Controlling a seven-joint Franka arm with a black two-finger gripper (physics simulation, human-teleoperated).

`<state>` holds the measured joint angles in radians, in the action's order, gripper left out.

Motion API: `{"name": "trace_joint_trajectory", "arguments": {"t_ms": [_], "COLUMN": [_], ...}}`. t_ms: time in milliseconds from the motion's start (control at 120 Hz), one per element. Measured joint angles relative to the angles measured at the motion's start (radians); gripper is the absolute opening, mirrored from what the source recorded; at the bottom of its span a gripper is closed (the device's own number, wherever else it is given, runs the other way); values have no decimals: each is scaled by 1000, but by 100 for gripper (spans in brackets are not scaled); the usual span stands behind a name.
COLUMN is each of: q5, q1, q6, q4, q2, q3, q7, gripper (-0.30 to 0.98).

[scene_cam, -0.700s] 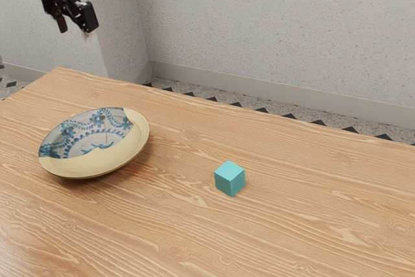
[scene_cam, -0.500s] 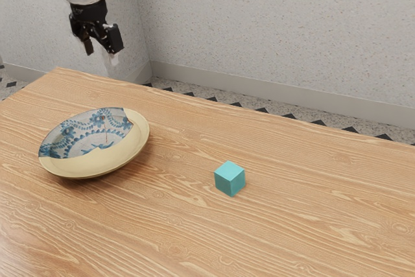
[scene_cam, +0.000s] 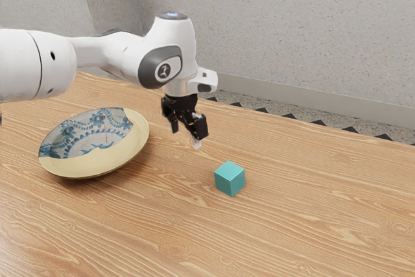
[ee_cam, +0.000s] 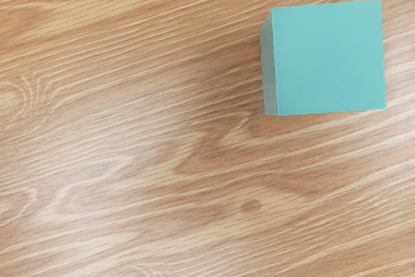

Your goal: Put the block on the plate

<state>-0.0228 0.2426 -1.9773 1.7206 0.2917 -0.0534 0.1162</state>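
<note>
Our gripper (scene_cam: 185, 137), fingers apart and holding nothing, hangs above the table (scene_cam: 311, 186) near the exterior view's centre. The teal block (scene_cam: 229, 178), a cube with no long axis, sits below it and toward that view's right; we judge we must move that way and down. The plate (scene_cam: 97, 163) lies at centre left.

From where I stand this is a plain indoor room with a homely, dining-room look, though I cannot tell for sure which kind of room it is. A broad table of warm, light-brown grained wood (scene_cam: 311, 218) stands near a pale grey speckled wall (scene_cam: 292, 30), which meets a smooth, light grey skirting board (scene_cam: 292, 100) above a speckled stone-like floor (scene_cam: 366, 128) with dark, pointed inlays (scene_cam: 351, 130). A round cream plate painted with blue flowers (scene_cam: 123, 150) adds the household touch, while the jointed white robot arm (scene_cam: 107, 53) hints at a lab.
</note>
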Motion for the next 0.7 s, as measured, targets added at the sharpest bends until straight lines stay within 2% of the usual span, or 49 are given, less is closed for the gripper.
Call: {"name": "trace_joint_trajectory", "arguments": {"t_ms": [208, 458, 700], "q5": [36, 49, 52], "q1": [51, 64, 94], "q6": [-87, -155, -186], "q4": [1, -34, -26], "q2": [65, 153, 158], "q3": [9, 21, 30], "q7": [-99, -181, -231], "gripper": [69, 69, 69]}}
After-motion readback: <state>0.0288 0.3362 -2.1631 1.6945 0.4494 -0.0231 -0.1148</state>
